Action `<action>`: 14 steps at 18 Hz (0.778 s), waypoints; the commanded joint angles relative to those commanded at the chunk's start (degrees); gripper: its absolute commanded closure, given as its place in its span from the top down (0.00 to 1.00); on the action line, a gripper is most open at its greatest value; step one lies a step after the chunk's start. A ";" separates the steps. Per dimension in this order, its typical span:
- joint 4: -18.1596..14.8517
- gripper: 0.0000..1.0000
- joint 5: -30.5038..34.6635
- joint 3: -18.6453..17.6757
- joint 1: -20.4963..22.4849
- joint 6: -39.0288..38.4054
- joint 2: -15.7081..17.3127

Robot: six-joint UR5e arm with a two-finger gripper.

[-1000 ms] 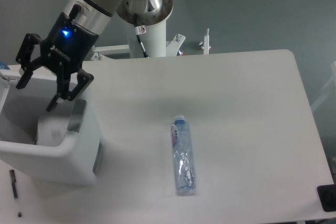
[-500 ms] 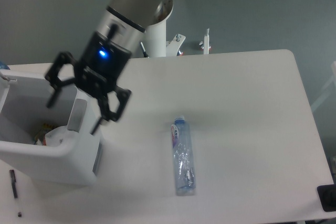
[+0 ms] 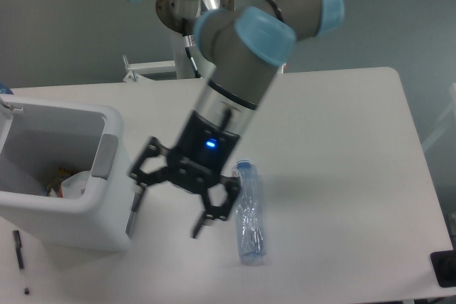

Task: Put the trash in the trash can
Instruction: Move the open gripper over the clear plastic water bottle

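A crushed clear plastic bottle (image 3: 249, 213) with a blue cap and blue-and-white label lies on the white table, right of centre. My gripper (image 3: 167, 211) hangs open just left of the bottle, between it and the trash can, with nothing between its fingers; motion blurs it. The trash can (image 3: 50, 204), a large white bin with a grey handle panel, stands at the left edge. Inside it lies a crumpled white wrapper (image 3: 75, 184) with some coloured scraps beside it.
A thin black pen (image 3: 18, 249) lies on the table in front of the bin. The arm's white base post (image 3: 196, 62) rises behind the table's far edge. A dark object (image 3: 444, 268) sits at the table's front right corner.
The open gripper has swung from above the bin to the right and down, now beside the bottle. The wrapper lies in the bin. The bottle has not moved.
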 joint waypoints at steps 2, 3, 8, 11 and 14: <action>-0.80 1.00 1.84 0.17 0.53 0.00 0.00; -1.32 1.00 3.24 0.43 1.06 0.00 -0.18; -6.32 1.00 10.79 1.40 1.50 2.02 -2.37; -11.50 1.00 12.66 4.12 1.15 2.37 -3.78; -13.63 1.00 16.94 5.10 -0.16 2.46 -5.71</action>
